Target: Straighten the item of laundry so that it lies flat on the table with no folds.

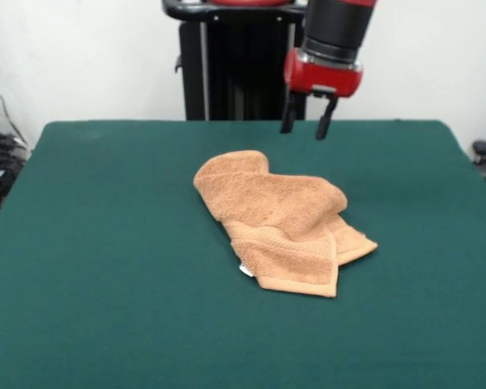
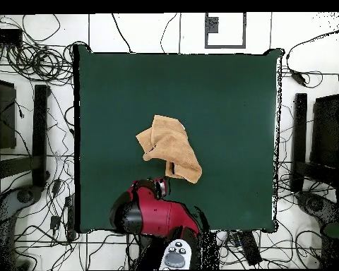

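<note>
The towel point(image 1: 279, 223) lay crumpled near the middle of the table point(image 1: 105, 267), folded over itself into a thick lump, with one banded end doubled under at the side farthest from me and a small white tag point(image 1: 245, 270) peeping out at its lower edge. The gripper point(image 1: 306, 117) hung above the near part of the table, clear of the cloth, its two dark fingers point(image 1: 324, 120) spread apart with nothing between them. From where I stood the towel lay beyond the gripper and a little to its left in the front view, lower down; from above, the heap sat just beyond the arm's wrist, close to it. The bundle's long axis ran on a diagonal, from the rounded hump at the back toward the banded corner at the front, and in the overhead view it slanted the same way across the felt. I judged that the coming move would turn on that: the gripper would have to come down and forward onto an edge or corner of the heap before anything could be drawn flat. Nothing stood between them; the felt around the towel bore no other object, and cables lay only off the table's edges.
</note>
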Robot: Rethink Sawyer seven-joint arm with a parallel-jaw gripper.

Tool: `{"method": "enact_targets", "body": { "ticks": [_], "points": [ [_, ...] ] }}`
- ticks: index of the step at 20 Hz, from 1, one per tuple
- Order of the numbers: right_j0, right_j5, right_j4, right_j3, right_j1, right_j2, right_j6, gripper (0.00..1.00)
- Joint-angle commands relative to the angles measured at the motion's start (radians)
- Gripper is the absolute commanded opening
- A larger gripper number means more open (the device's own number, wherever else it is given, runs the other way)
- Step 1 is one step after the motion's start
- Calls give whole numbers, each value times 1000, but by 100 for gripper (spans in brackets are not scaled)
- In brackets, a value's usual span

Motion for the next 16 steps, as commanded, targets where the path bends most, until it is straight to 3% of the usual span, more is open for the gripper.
{"method": "enact_targets", "body": {
  "ticks": [1,16],
  "points": [
    [47,-71,106,-101,72,7,260,100],
    [122,-86,225,-202,165,-23,244,100]
  ]
}}
